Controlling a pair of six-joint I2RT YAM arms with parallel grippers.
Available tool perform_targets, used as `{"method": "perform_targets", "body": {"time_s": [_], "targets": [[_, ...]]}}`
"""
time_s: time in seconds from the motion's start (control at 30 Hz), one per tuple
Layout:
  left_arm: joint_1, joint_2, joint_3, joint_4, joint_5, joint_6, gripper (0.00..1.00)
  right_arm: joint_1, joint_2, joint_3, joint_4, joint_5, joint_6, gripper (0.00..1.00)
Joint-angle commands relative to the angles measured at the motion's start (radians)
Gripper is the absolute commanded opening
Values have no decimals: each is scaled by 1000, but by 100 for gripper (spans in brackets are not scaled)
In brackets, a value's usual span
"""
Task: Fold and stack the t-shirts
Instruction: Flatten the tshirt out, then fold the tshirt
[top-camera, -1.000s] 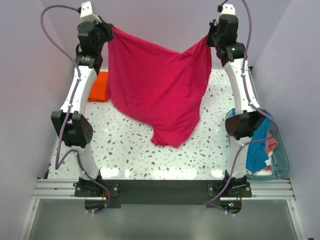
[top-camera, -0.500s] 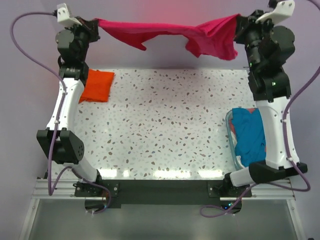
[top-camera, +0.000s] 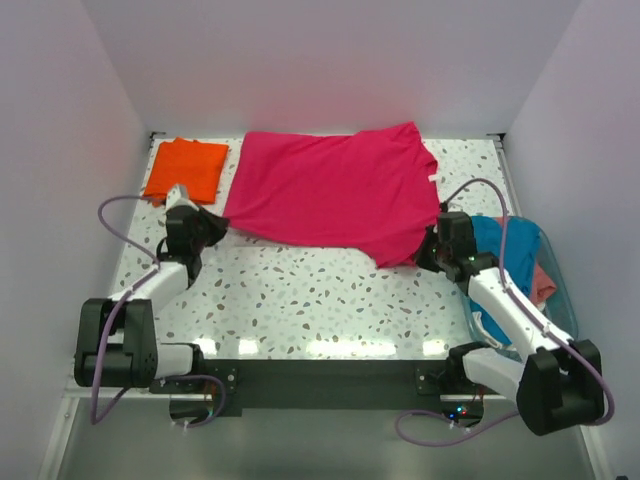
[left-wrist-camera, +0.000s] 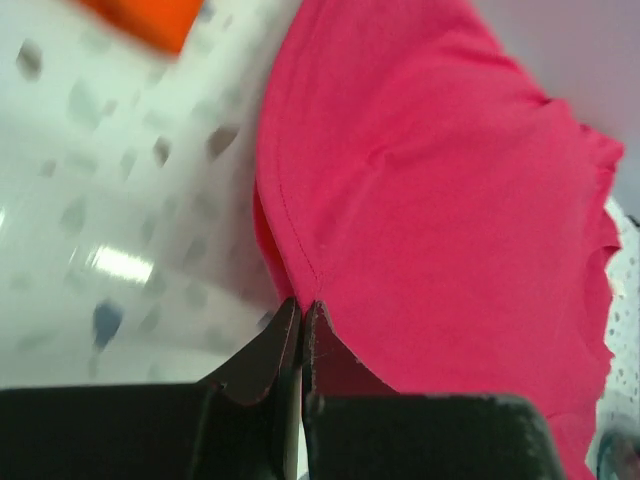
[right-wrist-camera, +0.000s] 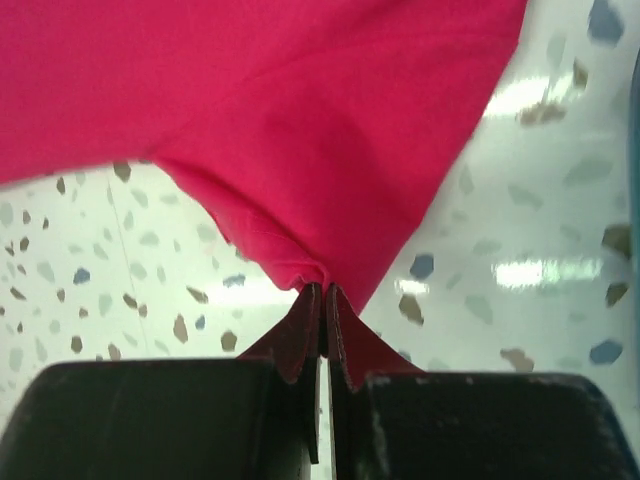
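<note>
A second ago the red shirt (top-camera: 335, 190) hung in the air, stretched between two raised arms, and half a second ago it was swung high toward the back wall. Now both arms are down low and the shirt lies spread across the far half of the tabletop (top-camera: 320, 290). It is mostly flat, and its left edge is just beside the folded orange shirt (top-camera: 186, 168) in the far left corner. The fling-out looks done, so the cloth seems ready for its first fold. The near right corner looks a little bunched and may need smoothing first.

The left gripper (top-camera: 218, 224) sits at the shirt's near left corner. In the left wrist view its jaws are pressed together, with the hemmed edge pinched between the tips (left-wrist-camera: 300, 310). The right gripper (top-camera: 430, 250) sits at the near right corner. Its wrist view shows the jaws closed on a small gather of red cloth (right-wrist-camera: 322, 292), with bare tabletop on both sides of it. Neither has let go.

The teal shirt (top-camera: 505, 250) and pink shirt (top-camera: 543, 285) lie crumpled in the tub (top-camera: 565, 320) on the right, not yet folded.
</note>
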Motion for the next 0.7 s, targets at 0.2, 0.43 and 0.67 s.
{"method": "perform_targets", "body": {"time_s": [0.2, 0.43, 0.67], "targets": [[-28, -227, -301, -124, -169, -189, 0, 30, -280, -114, -189, -92, 88, 0], [-26, -460, -301, -282, -255, -189, 0, 45, -411, -112, -274, -61, 101, 0], [-31, -241, -94, -226, -183, -157, 0, 46, -206, 108, -207, 79, 1, 0]]}}
